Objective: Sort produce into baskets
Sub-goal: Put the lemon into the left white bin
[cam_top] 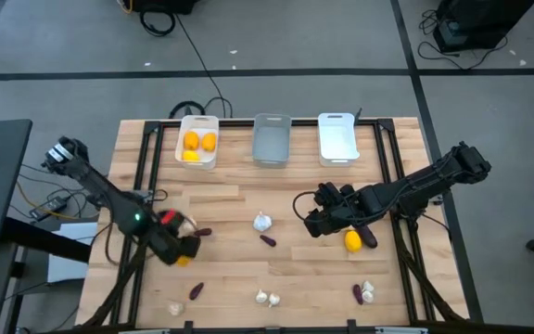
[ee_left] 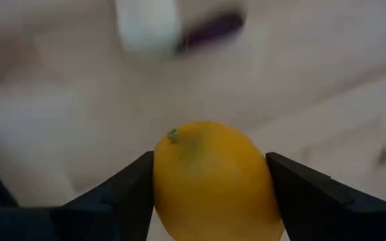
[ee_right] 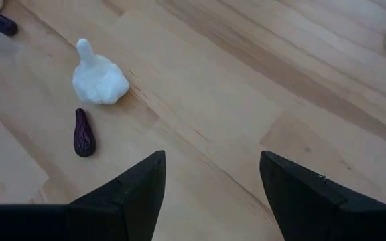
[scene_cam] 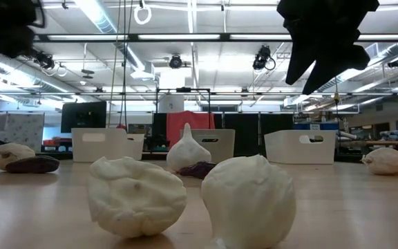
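3 fruits (cam_top: 198,144) sit binned; my left tool (ee_left: 210,201) grips a 4th fruit (ee_left: 210,177), my right tool (ee_right: 210,194) hangs open and empty, garlic (ee_right: 99,79) and purple pieces (ee_right: 84,133) remain ahead.

Two garlic bulbs (scene_cam: 192,197) up close on the table (scene_cam: 47,214), another bulb (scene_cam: 188,152) behind, three bins (scene_cam: 206,145) lined far back, dark gripper (scene_cam: 327,45) overhead

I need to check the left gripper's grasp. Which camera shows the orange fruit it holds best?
The left wrist view: the orange fruit sits at the bottom centre of the frame, clamped between the left gripper's fingers. The high view shows only a sliver of orange under that gripper. The low and right wrist views don't show it.
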### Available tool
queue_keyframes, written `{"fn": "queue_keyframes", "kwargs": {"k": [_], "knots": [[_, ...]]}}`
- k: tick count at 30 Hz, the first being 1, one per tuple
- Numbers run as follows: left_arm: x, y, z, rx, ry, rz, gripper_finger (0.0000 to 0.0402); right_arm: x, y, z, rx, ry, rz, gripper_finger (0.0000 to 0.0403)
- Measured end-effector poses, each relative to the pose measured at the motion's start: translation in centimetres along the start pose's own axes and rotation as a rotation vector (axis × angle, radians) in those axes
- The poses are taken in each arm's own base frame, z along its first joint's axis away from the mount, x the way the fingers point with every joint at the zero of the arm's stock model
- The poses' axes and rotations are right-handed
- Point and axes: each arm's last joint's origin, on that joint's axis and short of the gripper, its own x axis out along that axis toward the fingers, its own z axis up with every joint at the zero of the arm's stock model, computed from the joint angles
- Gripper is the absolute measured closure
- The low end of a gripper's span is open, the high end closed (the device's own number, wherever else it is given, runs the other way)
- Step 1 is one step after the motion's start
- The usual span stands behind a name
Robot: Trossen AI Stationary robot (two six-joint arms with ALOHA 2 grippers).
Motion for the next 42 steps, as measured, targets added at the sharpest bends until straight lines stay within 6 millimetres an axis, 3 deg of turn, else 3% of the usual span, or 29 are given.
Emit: {"fn": "queue_keyframes", "kwargs": {"k": [7,14,22,28,34,38,42], "knots": [[-2.1,1.0,5.5,0.068,-0.243,-0.012,0.0138,0.0,0.1,0.0,0.062,0.002,0.008,0.0151],[-2.9,1.2,11.0,0.199,-0.431,0.041,0.0137,0.0,0.1,0.0,0.119,0.003,0.015,0.0151],[-3.1,1.8,17.9,0.307,-0.511,0.075,0.0137,0.4,-0.2,0.7,0.154,0.018,0.006,0.0151],[-2.1,3.3,22.8,0.343,-0.494,0.113,0.0137,0.7,-0.5,1.3,0.204,0.052,0.004,0.0151],[-0.6,3.8,26.1,0.387,-0.483,0.124,0.0137,1.0,-0.8,1.9,0.253,0.045,-0.01,0.0151],[0.7,4.4,27.2,0.392,-0.476,0.191,0.0133,1.3,-1.1,2.4,0.275,0.039,-0.021,0.0151],[-0.2,3.8,28.4,0.43,-0.529,0.169,0.0131,1.5,-1.4,2.9,0.296,0.034,-0.03,0.0151]]}}
